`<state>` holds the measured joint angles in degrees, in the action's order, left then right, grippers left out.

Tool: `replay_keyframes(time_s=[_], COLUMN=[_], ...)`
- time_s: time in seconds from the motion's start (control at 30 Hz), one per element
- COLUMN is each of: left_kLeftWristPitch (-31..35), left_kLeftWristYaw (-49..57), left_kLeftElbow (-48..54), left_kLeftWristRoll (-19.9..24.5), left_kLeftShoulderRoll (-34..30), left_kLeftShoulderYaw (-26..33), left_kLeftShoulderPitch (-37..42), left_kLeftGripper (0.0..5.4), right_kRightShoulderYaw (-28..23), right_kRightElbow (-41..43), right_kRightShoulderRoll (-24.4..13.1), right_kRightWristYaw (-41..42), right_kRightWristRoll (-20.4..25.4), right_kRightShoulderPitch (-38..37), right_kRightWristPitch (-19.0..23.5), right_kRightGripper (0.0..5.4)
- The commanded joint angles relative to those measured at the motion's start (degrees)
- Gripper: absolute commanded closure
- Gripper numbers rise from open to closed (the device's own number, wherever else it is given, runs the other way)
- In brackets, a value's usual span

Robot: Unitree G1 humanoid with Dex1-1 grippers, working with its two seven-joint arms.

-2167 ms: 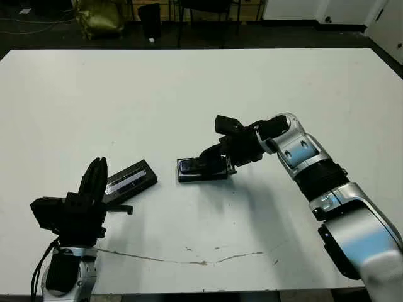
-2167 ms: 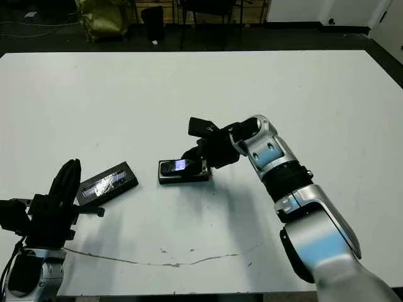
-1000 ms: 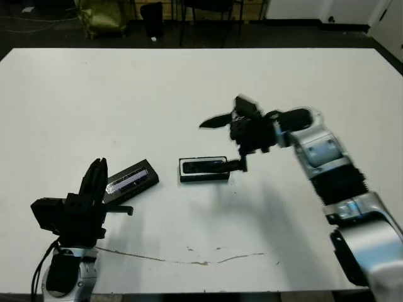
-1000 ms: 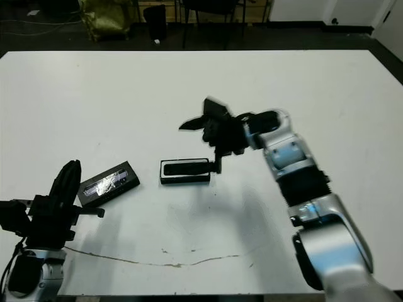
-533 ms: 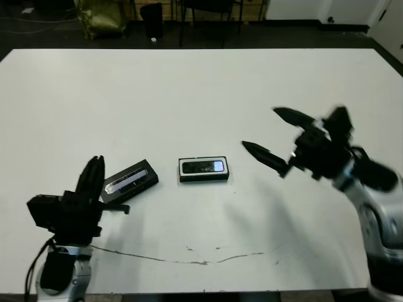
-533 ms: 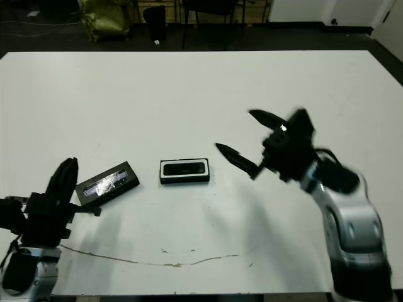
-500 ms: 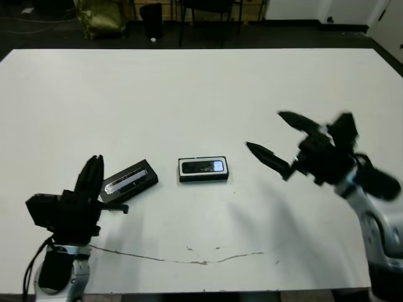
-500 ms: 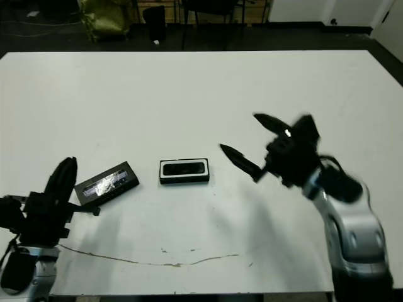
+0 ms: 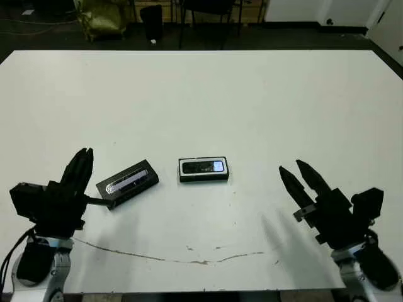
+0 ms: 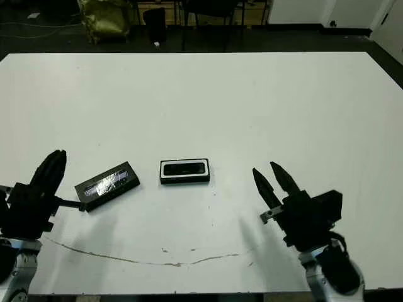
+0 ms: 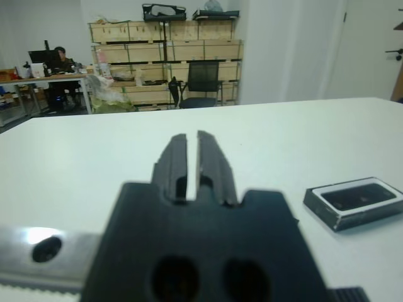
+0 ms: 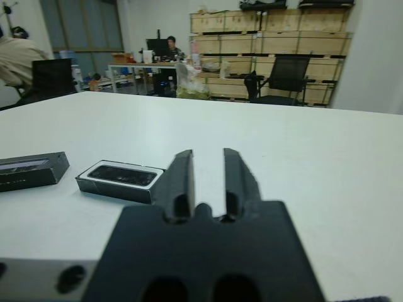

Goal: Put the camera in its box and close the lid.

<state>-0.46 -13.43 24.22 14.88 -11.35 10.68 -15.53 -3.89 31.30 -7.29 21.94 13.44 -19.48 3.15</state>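
1. Left eye view: the white counter (image 9: 208, 94) carries the box (image 9: 203, 169) near its middle; the box serves as the landmark for all places below.
2. The camera (image 9: 203, 167) lies flat inside the box, a dark bar framed by the white lining, with a small bright reflection at its right end.
3. The box is uncovered; the lid (image 9: 127, 183) lies flat on the counter to the left of the box, apart from it, turned at a slant, its glossy strip facing up.
4. The left claw (image 9: 79, 168) hangs left of the lid and farther left of the box, near the counter's front edge. It touches neither. In the left wrist view its fingers (image 11: 173, 165) stand nearly pressed together, with only a thin slit between them, and they pinch nothing.
5. The right claw (image 9: 300, 176) hangs to the right of the box and nearer the front edge, well apart from it. Its two fingers are spread a little, with a clear gap between the tips, and hold nothing.
6. Right wrist view: the box and the lid both lie beyond the right claw's fingers (image 12: 178, 178), the box the nearer of the two.
7. A thin dark crack line (image 9: 189, 259) marks the counter in front of the box, close to the front edge.
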Motion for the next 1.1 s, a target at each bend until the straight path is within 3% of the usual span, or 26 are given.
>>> replay_keyframes(time_s=[0.03,0.2,0.37,0.53,0.77,0.97,1.1], left_kLeftWristPitch=[4.91,12.59,16.6,13.72,6.9,4.58,3.43], left_kLeftWristYaw=[-3.5,-13.98,-25.41,-35.35,-42.53,-44.35,-45.7], left_kLeftElbow=[0.35,-1.02,-5.03,-10.98,-20.12,-24.85,-27.72], left_kLeftWristRoll=[3.8,12.73,15.63,12.35,8.36,7.56,7.86], left_kLeftShoulderRoll=[-3.35,-11.44,-20.83,-27.03,-26.85,-25.51,-24.33], left_kLeftShoulderYaw=[0.93,2.75,2.95,-0.05,-4.6,-6.2,-6.75], left_kLeftShoulderPitch=[0.47,3.13,6.95,12.06,17.89,19.41,19.71], left_kLeftGripper=[5.4,5.31,4.34,3.14,1.44,0.01,0.01], right_kRightShoulderYaw=[0.47,0.68,0.82,0.71,0.9,1.18,1.21], right_kRightElbow=[-1.52,-1.7,-1.55,-2.08,-2.16,-3.71,-3.33], right_kRightShoulderRoll=[0.14,-0.01,-0.46,-0.49,-0.43,-0.3,-0.58], right_kRightWristYaw=[-1.1,-2.03,-2.64,-3.01,-3.32,-2.94,-3.26], right_kRightWristRoll=[-0.46,0.4,1.14,1.64,2.16,2.33,2.73], right_kRightShoulderPitch=[-0.72,-0.57,-0.71,-0.8,-1.43,-1.46,-1.66], right_kRightWristPitch=[-1.79,-1.82,-1.41,-2.14,-2.25,-4.22,-3.22], right_kRightGripper=[5.38,5.4,5.4,5.4,5.4,5.4,5.4])
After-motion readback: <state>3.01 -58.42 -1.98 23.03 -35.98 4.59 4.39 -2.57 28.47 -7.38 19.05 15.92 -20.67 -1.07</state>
